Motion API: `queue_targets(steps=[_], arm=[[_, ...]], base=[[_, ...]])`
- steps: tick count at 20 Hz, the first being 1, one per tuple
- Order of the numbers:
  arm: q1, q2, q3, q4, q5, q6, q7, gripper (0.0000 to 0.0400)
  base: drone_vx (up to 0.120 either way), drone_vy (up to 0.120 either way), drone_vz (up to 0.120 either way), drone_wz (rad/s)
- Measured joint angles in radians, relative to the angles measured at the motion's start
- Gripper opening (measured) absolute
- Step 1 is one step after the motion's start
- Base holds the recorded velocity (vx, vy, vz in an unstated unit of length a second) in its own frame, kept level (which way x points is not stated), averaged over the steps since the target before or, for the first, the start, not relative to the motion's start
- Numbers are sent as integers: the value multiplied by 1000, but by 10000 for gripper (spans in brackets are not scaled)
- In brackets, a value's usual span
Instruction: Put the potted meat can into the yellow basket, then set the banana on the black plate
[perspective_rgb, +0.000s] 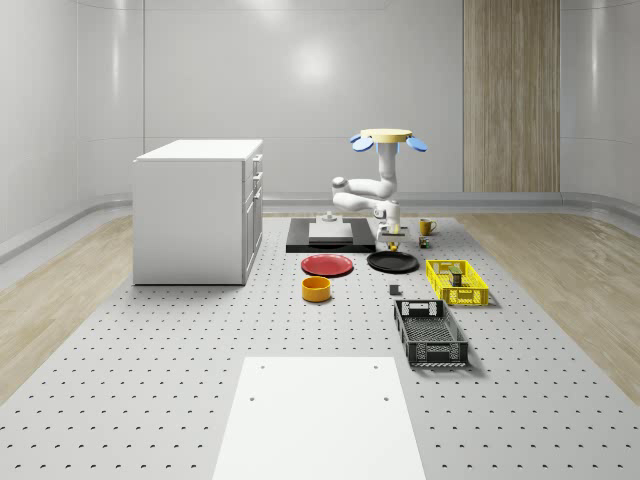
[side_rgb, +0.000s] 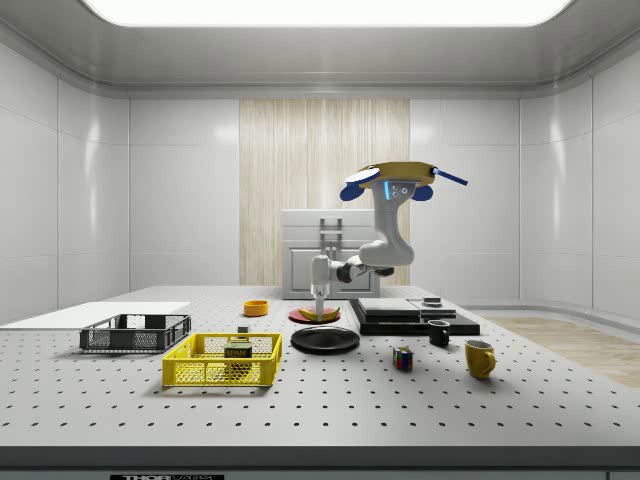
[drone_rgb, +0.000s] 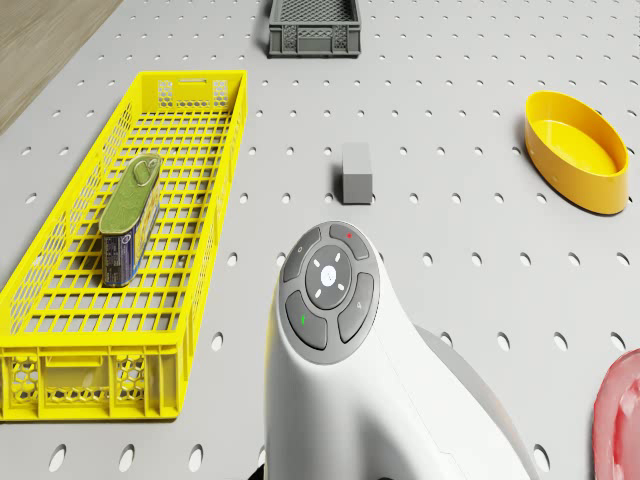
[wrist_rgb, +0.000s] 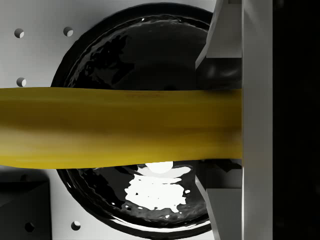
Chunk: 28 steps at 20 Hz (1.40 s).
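Observation:
The potted meat can (drone_rgb: 130, 220) lies inside the yellow basket (drone_rgb: 222, 150), which also appears in the whole-scene view as the yellow basket (perspective_rgb: 457, 281) holding the can (perspective_rgb: 455, 273). My gripper (wrist_rgb: 222, 125) is shut on the banana (wrist_rgb: 120, 127), gripping it near one end. The black plate (wrist_rgb: 150, 50) lies directly beneath the banana. In the whole-scene view the drone (perspective_rgb: 388, 138) hovers above the plate's far edge, its arm reaching down to the gripper (perspective_rgb: 392, 238) just over the black plate (perspective_rgb: 392, 262). The side view has the gripper (side_rgb: 320, 303) a little above the plate (side_rgb: 325, 340).
A red plate (perspective_rgb: 327, 265) and an orange bowl (perspective_rgb: 316, 289) sit left of the black plate. A small grey block (drone_rgb: 357, 170) and a dark basket (perspective_rgb: 430, 333) lie nearer the front. A black platform (perspective_rgb: 325, 235) and mugs (side_rgb: 480, 357) stand behind, and a white cabinet (perspective_rgb: 200, 210) stands to the left.

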Motion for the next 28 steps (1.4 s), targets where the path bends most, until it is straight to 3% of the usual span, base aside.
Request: queue_targets(steps=[21, 24, 28], arm=[[-46, 11, -205, 83, -193, 85, -1, 197], [-49, 16, -220, 91, -206, 90, -15, 304], [-39, 19, -201, 80, -187, 77, -30, 365]], base=[[0, 0, 0, 0], [0, 0, 0, 0], [0, 0, 0, 0]])
